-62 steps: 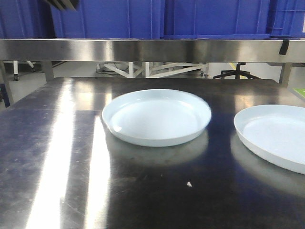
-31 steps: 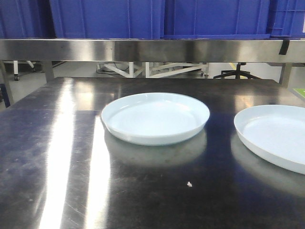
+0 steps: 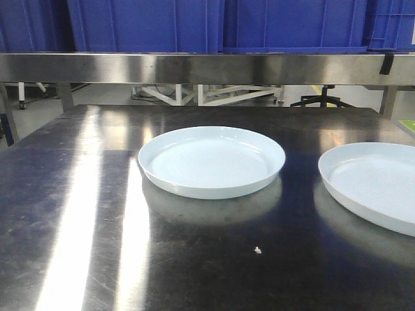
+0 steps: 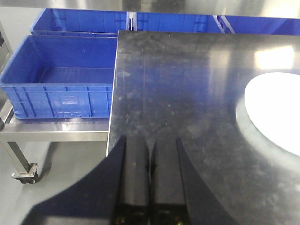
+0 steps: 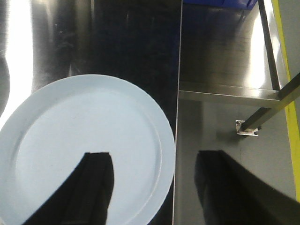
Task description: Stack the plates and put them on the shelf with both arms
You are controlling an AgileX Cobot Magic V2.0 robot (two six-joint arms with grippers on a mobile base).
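Plate [image 3: 211,162] sitting on tabletop [image 3: 78,194], second plate [image 3: 376,184] at its 3 o'clock. Left gripper [image 4: 150,145] hanging pressed together; right gripper [image 5: 153,157] hovering spread over second plate.

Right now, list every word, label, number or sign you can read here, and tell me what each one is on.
None: no readable text in any view.
Centre plate and right plate: plain, unmarked.
Shelf rail: bare steel.
Blue crate: moulded side panel, no lettering legible.
Green patch at the front view's right edge: cut off, unreadable.

left hand [image 4: 150,144]: black, flat-faced fingers, yellowish specks at base | right hand [image 5: 153,157]: black, matte, tapering fingers
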